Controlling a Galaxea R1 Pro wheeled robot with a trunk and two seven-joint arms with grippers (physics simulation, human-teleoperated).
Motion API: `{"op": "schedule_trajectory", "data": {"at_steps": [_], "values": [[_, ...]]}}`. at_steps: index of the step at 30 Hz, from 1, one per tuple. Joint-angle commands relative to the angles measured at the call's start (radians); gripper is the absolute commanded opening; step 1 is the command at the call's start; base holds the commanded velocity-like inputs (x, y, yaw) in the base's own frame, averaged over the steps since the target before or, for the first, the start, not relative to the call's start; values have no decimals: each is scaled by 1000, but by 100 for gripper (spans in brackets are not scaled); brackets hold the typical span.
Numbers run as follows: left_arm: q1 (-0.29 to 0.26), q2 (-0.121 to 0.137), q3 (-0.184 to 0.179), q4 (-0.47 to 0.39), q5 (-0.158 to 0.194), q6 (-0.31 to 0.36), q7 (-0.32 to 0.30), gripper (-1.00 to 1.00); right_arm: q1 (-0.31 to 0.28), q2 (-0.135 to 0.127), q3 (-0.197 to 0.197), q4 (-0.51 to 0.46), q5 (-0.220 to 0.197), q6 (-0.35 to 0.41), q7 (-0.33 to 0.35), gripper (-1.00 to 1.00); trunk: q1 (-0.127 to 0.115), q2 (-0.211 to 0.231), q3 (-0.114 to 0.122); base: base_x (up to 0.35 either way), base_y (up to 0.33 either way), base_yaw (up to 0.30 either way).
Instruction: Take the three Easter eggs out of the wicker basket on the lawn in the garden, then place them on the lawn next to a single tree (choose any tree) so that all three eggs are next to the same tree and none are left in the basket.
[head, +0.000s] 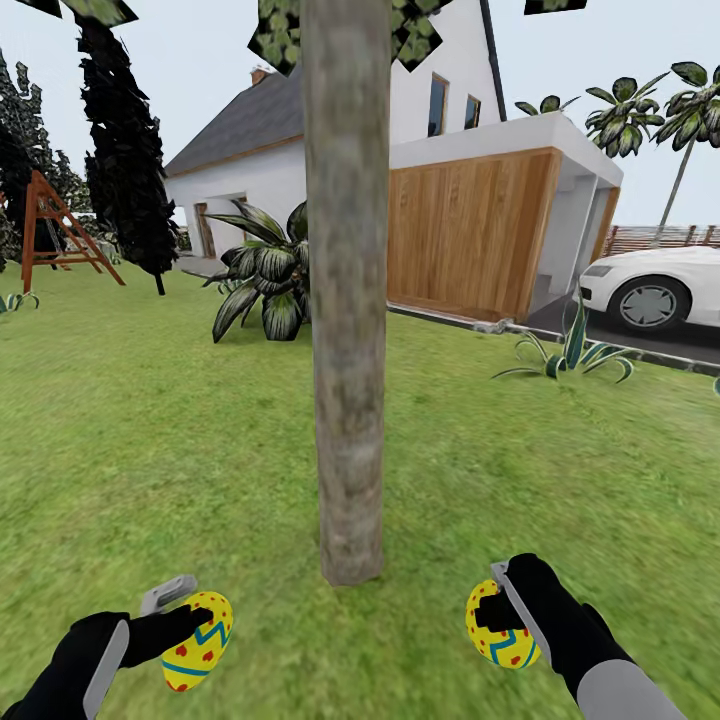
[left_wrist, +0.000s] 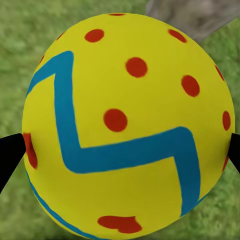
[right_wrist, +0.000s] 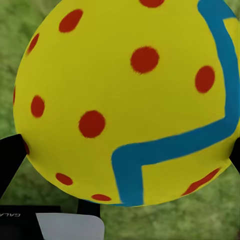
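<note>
A thick grey-brown tree (head: 347, 300) rises from the lawn (head: 150, 430) straight ahead, its base close in front of me. My left gripper (head: 190, 625) is shut on a yellow Easter egg (head: 198, 640) with a blue zigzag and red dots, held just above the grass left of the trunk. My right gripper (head: 500, 620) is shut on a second such egg (head: 498, 625) to the right of the trunk. Up close, the left egg (left_wrist: 125, 125) sits between dark fingertips (left_wrist: 10, 155), and the right egg (right_wrist: 125, 100) likewise. The wicker basket is out of view.
A spiky dark-leaved plant (head: 265, 275) grows behind the trunk to the left. A smaller spiky plant (head: 570, 355) stands at the right by the driveway with a white car (head: 655, 285). The white house (head: 450, 170) is behind; a wooden swing frame (head: 50, 225) is far left.
</note>
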Motion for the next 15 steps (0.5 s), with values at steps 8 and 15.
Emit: {"op": "schedule_trajectory", "data": {"at_steps": [8,15], "values": [[-1,-2,2,0,4,6,-1,-100,-1,-1,4,-1,-2,4,2,-100,31,-57,-26,0,0,0],[-1,-14,2,0,4,6,0,-100,-1,-1,4,-1,0,4,0,-100,58,-106,-57,0,0,0]]}}
